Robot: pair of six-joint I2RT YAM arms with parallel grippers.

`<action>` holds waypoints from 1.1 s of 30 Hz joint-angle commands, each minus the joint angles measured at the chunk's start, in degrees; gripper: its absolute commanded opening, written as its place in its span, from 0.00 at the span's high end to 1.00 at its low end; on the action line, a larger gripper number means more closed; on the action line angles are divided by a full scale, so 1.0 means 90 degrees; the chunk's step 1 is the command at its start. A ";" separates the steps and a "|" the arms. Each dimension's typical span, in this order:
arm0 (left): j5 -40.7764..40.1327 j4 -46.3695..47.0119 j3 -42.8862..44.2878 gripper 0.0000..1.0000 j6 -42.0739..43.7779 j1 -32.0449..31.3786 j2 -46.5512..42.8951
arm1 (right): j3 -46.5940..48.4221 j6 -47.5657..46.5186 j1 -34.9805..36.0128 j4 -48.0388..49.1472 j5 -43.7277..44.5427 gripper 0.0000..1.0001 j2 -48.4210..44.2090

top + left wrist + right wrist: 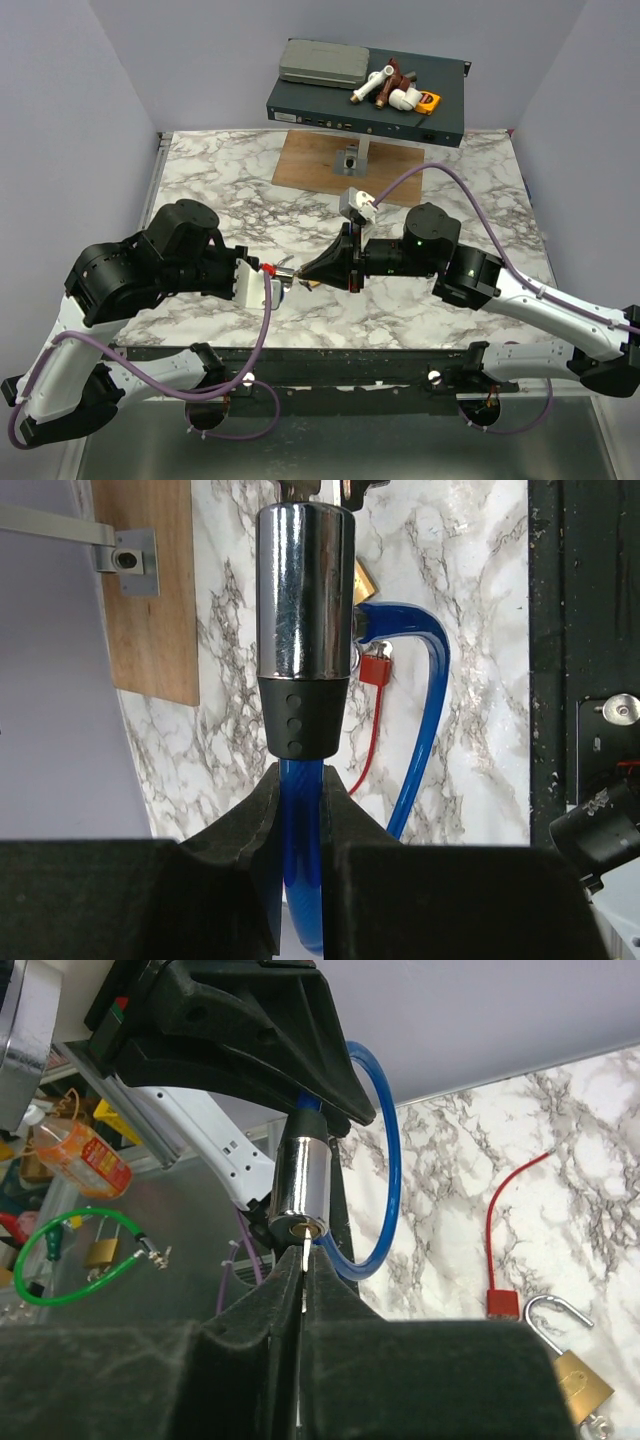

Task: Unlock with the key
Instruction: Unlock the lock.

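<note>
Marbled surface (200,180) is seen below the chrome lock cylinder (303,1185), raised by its stiff blue cable (432,700), which is pinched in the left end effector (300,800). The thin rigid key (303,1253), clamped in the right end effector (303,1288), is set at the keyhole; slick chrome is judged a poor hold.

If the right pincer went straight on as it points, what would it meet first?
The chrome lock cylinder, held by the left pincer on its blue cable. The key in the right pincer seems at the keyhole, though depth is unclear.
</note>
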 commanded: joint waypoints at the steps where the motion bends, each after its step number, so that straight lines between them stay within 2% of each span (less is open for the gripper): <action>1: 0.0190 0.0125 0.0209 1.00 -0.0034 -0.0025 -0.0051 | -0.0121 0.0050 -0.0005 0.0354 -0.0251 0.99 0.0107; 10: 0.0031 0.0288 0.0135 1.00 -0.0111 -0.0031 -0.0061 | -0.0370 0.0307 -0.0002 0.0930 -0.0280 0.99 0.0113; 17: -0.0232 0.0535 0.0119 1.00 -0.0160 -0.0059 -0.0056 | -0.0937 0.0990 0.0000 0.1870 -0.0121 0.99 0.0122; 25: -0.0596 0.0930 -0.0056 1.00 -0.0203 -0.0152 -0.0102 | -0.1095 0.1931 -0.0002 0.2247 0.0086 0.99 0.0176; 29: -0.1176 0.1367 -0.0496 1.00 0.0028 -0.0234 -0.0252 | -0.1181 0.2603 -0.0004 0.2556 0.0182 0.99 0.0161; 33: -0.2139 0.2118 -0.1051 1.00 0.0378 -0.0331 -0.0452 | -0.1305 0.3103 -0.0001 0.2573 0.0570 0.99 0.0049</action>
